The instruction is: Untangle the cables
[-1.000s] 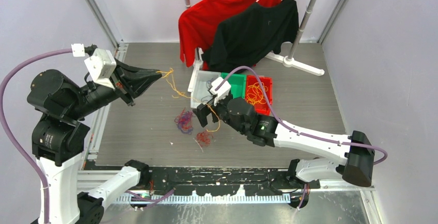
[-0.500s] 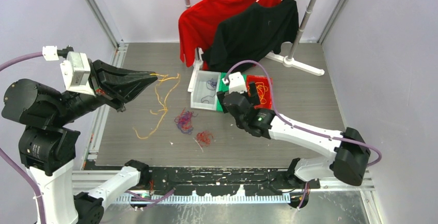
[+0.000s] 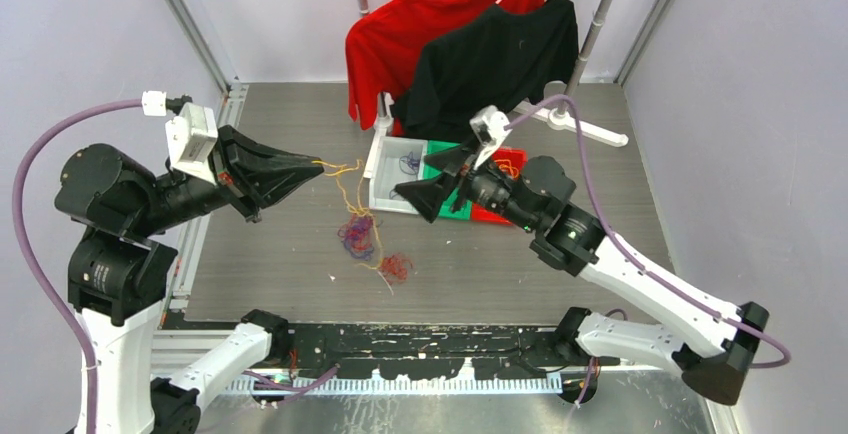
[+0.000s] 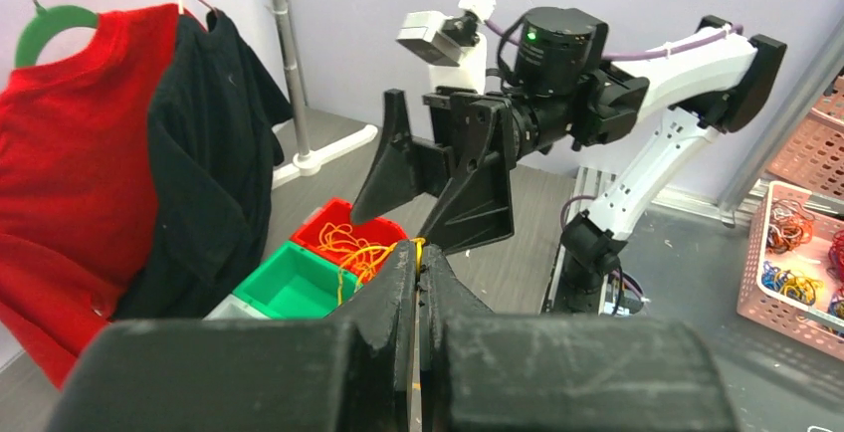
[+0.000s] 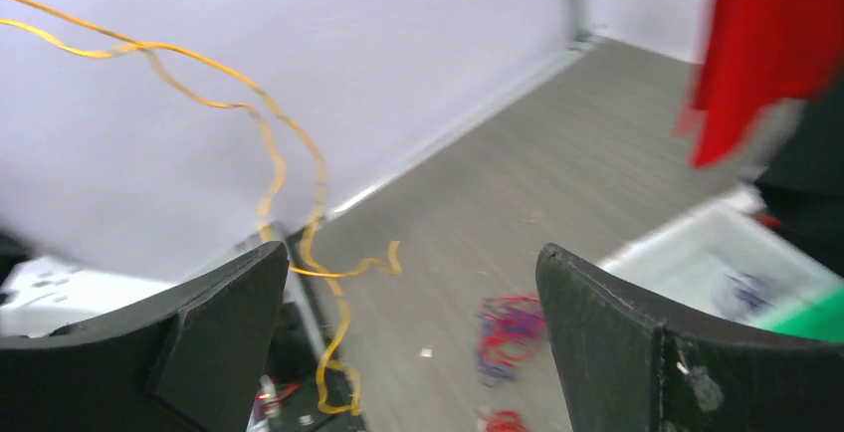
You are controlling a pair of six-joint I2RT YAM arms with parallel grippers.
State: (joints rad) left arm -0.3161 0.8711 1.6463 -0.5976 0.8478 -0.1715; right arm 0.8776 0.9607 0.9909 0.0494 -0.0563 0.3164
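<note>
My left gripper [image 3: 318, 166] is shut on a yellow-orange cable [image 3: 343, 192], held up in the air. The strand hangs from the tips in the air above a purple and red tangle [image 3: 357, 237] on the floor. A dark red bunch [image 3: 397, 267] lies just right of that. My right gripper [image 3: 428, 179] is open and empty, raised over the bins and facing the left gripper. The left wrist view shows the yellow cable [image 4: 418, 244] pinched at the left gripper [image 4: 418, 253]. In the right wrist view the cable [image 5: 269, 153] hangs ahead of the right gripper [image 5: 413, 253], above the tangle [image 5: 510, 323].
A white bin [image 3: 398, 184], a green bin [image 3: 440, 150] and a red bin [image 3: 512, 162] with more yellow cables sit in a row under my right arm. Behind them hang a red shirt [image 3: 385, 39] and a black shirt [image 3: 495, 54] on a white stand [image 3: 580, 126].
The right gripper lifted off the bins and swung to face left. The left gripper shifted a little, and the yellow cable's loose end moved from above the left floor to above the purple tangle.
</note>
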